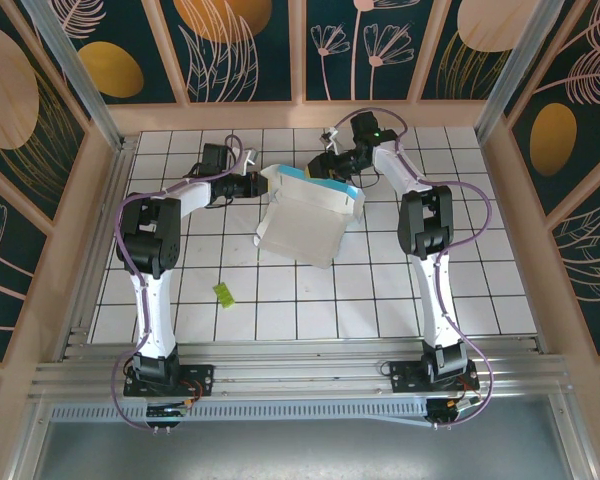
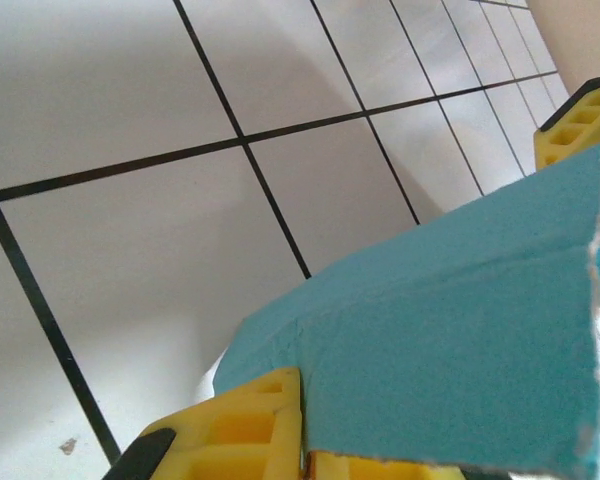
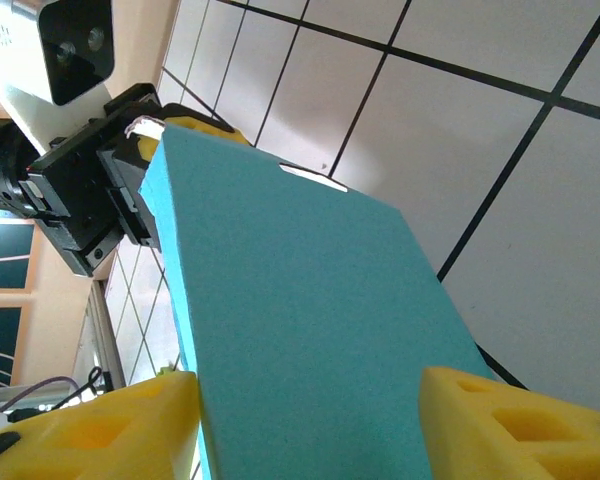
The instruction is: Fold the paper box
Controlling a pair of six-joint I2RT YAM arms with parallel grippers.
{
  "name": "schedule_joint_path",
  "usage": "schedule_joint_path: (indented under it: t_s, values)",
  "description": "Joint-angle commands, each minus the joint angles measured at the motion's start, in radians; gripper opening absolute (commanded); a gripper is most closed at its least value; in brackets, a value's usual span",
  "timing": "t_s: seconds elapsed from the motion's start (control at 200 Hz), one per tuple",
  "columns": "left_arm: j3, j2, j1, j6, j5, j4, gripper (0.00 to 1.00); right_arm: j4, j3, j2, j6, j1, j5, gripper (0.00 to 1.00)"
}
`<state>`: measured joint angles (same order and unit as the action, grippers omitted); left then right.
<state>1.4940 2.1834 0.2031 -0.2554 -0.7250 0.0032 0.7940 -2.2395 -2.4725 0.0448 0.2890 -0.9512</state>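
The left gripper comes in from the left, and its yellow plastic fingers are pinched closed on the left edge of the paper box, a thin card box that is teal-blue outside and white inside, with creased flaps. In the left wrist view a teal flap runs from those fingers up and to the right, above the white tiled table with its dark grid lines. A small yellow-green scrap lies on a tile on the near side of the left fingers, well apart from them and from the box. The box hangs open between the two grippers with its white inside facing up, and its body spreads toward the near side of both sets of fingers. The right gripper meets the box's far edge from the right. In the right wrist view its yellow fingers stand partway apart with a teal panel between them. Whether they press on the card cannot be told. At the panel's far end sits the left gripper's finger.
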Motion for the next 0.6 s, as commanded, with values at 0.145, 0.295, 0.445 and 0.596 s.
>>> schedule_joint_path:
  t_s: [0.145,0.295,0.445,0.596]
  values:
    - [0.018,-0.038,0.023,-0.108,-0.139,0.073,0.09,-0.019,-0.016,0.008,-0.022,0.01,0.089,0.6]
    - [0.067,-0.019,0.044,-0.133,-0.149,0.07,0.11,-0.019,-0.014,0.004,-0.022,0.01,0.092,0.6]
    - [0.118,0.015,0.061,-0.135,-0.131,0.045,0.12,-0.012,-0.006,0.007,-0.013,0.01,0.097,0.6]
    - [0.129,0.021,0.076,-0.145,-0.132,0.048,0.12,-0.01,0.0,0.015,-0.006,0.008,0.096,0.6]
